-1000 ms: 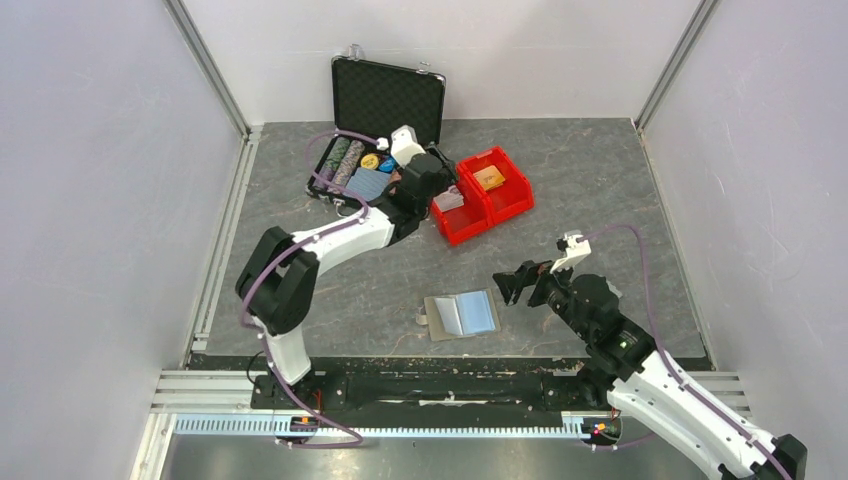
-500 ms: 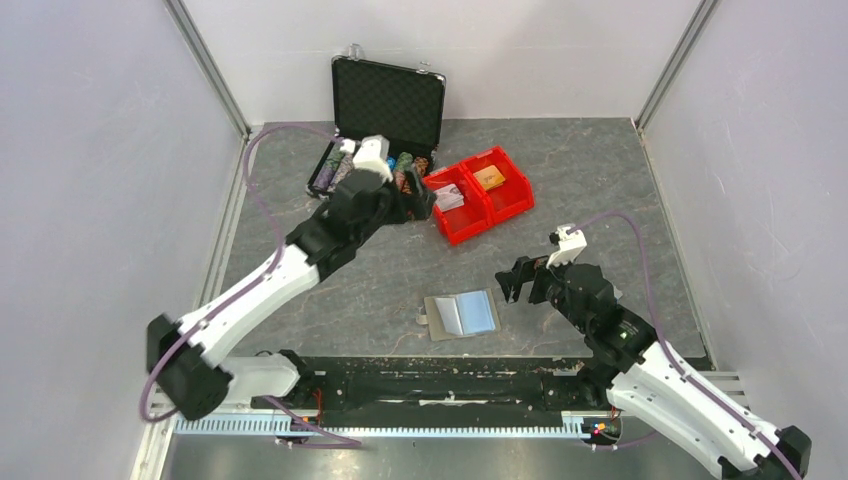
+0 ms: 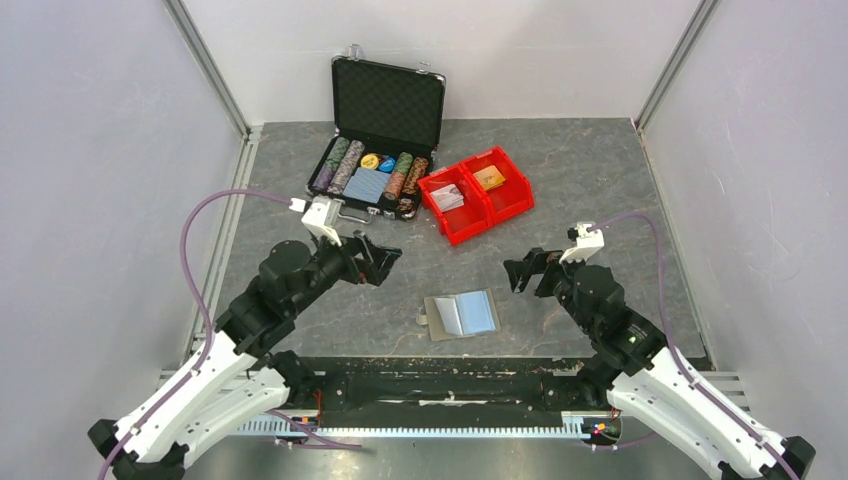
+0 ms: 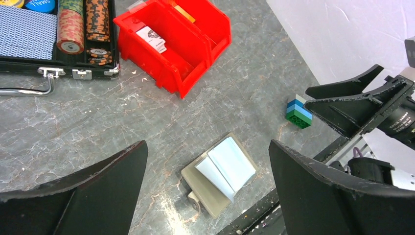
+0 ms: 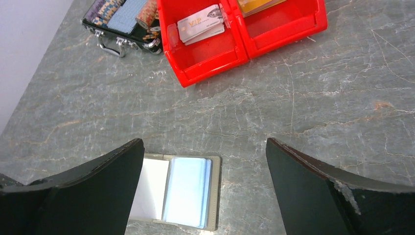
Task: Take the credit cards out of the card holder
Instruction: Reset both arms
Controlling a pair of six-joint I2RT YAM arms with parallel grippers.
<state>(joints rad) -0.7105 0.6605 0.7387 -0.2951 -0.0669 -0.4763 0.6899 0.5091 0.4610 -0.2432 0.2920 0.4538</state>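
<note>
Red plastic twin bins (image 3: 462,232) sit far of centre. The left one holds a white pack printed VIP (image 5: 200,29); the right one holds a flat orange-yellow item (image 3: 489,177), cut off at the frame edge in the right wrist view. Left of them the black poker-chip case (image 3: 388,100) stands lid up, chip rows (image 3: 345,165) flanking a blue patterned deck (image 3: 367,184). Card holder (image 3: 462,316) lies spread open on the grey table (image 3: 600,180) near the front edge, pale blue panel up; whether cards sit in its sleeves cannot be made out. Left gripper (image 3: 382,262) and right gripper (image 3: 518,275) hover to either side of it, jaws spread wide, nothing held. Small blue-green block stack (image 4: 298,111) shows only from the left wrist.
</note>
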